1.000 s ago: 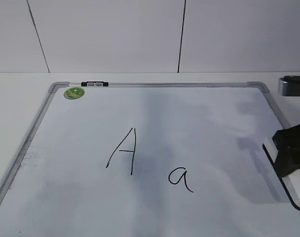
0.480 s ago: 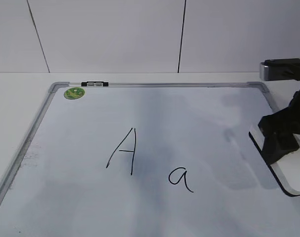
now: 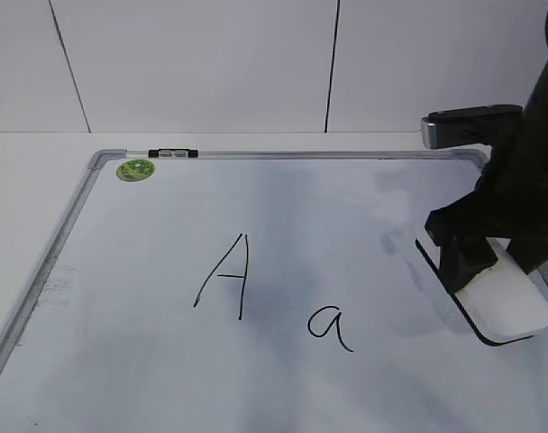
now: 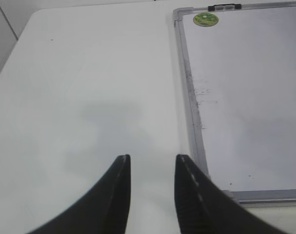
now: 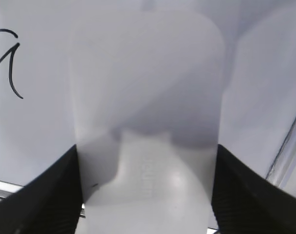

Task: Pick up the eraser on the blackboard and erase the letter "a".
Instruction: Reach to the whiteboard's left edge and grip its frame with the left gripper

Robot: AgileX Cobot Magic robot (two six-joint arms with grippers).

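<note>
Blackboard (image 3: 373, 194): lies flat on the tabletop (image 3: 40, 171), filling most of the exterior view.
Magnet (image 3: 136, 170): on the board, in its far left corner, just inside the frame.
Clip (image 3: 173, 153): on the far frame edge, just right of the magnet.
Capital "A" (image 3: 224, 275): near the board's middle, left of the letter "a" (image 3: 330, 325).
Letter "a": nearer the front edge than the capital, well left of the eraser (image 3: 501, 302).
Eraser: over the board's right side, between the fingers of the right gripper (image 5: 147, 161).
Left gripper (image 4: 152, 168): over the bare tabletop, left of the board's frame.
</note>
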